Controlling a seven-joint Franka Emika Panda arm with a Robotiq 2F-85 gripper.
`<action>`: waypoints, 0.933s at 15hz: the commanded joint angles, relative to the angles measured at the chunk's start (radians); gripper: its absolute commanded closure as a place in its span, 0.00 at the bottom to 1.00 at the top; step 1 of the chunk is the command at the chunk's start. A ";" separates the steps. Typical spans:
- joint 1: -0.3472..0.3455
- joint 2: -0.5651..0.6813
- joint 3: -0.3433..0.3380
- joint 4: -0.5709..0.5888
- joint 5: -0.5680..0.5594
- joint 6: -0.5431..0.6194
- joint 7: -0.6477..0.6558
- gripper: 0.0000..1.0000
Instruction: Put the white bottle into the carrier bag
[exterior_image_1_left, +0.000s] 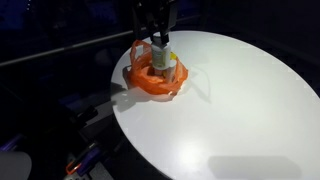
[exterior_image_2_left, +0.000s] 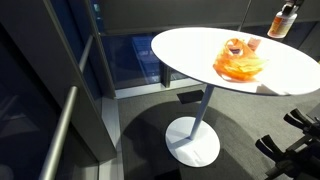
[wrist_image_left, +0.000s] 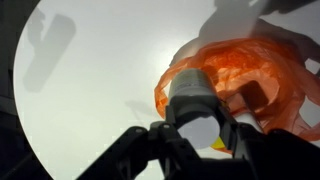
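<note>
— Exterior views?
— Found orange carrier bag (exterior_image_1_left: 150, 84) crumpled on white tabletop (exterior_image_1_left: 240, 120). Observed gripper (exterior_image_1_left: 160, 52) directly above it, clamped on white bottle (exterior_image_1_left: 163, 66), with the base still well above the bag. Located same carrier bag (exterior_image_2_left: 240, 66) in an exterior view; white bottle visible there too.
— Wrist view?
— Confirmed gripper (wrist_image_left: 195, 125) closed tight on white bottle (wrist_image_left: 195, 92), carrier bag (wrist_image_left: 260, 85) just beyond and beneath.
— Progress?
— Judged pickup and carry done, lowering under way. Release and withdrawal outstanding.
</note>
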 joint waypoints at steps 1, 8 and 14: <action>-0.005 0.002 0.005 0.001 0.002 -0.002 -0.001 0.56; 0.002 0.021 0.016 -0.002 -0.007 0.008 0.001 0.81; 0.034 0.081 0.044 0.003 0.008 0.073 -0.011 0.81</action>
